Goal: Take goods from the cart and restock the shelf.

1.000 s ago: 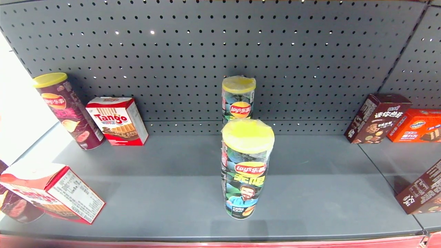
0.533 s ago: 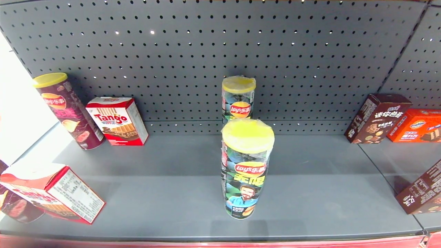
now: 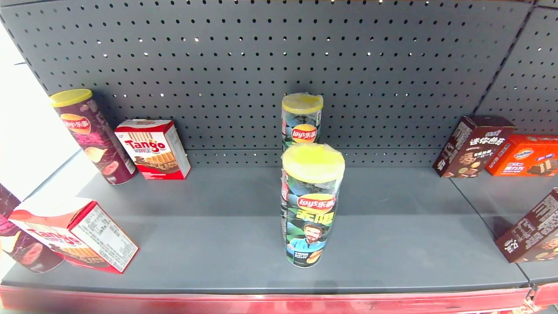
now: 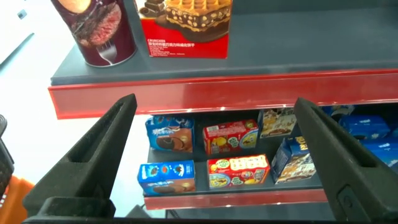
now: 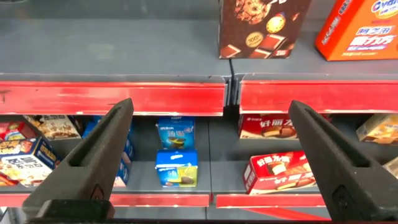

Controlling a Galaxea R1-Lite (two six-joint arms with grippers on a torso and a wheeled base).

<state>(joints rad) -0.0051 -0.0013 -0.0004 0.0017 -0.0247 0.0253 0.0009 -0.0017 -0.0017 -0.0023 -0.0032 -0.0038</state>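
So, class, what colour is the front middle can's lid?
Yellow lid, best seen in head view.

The shelf (image 3: 392, 235) is showing matt grey painted metal, its front strip (image 3: 261, 302) shining glossy red. The front centre chip can (image 3: 309, 226) is wearing glossy printed wrap under a yellow plastic lid (image 3: 313, 162). The wafer box (image 3: 152, 150), centre left, is looking like smooth cardboard. The left gripper (image 4: 214, 104) and right gripper (image 5: 211, 106) are presenting matt black, grainy jaws.

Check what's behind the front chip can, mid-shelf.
A second yellow-lidded can stands right behind the front can, near the pegboard. Its lower half is covered, so its base can't be seen.
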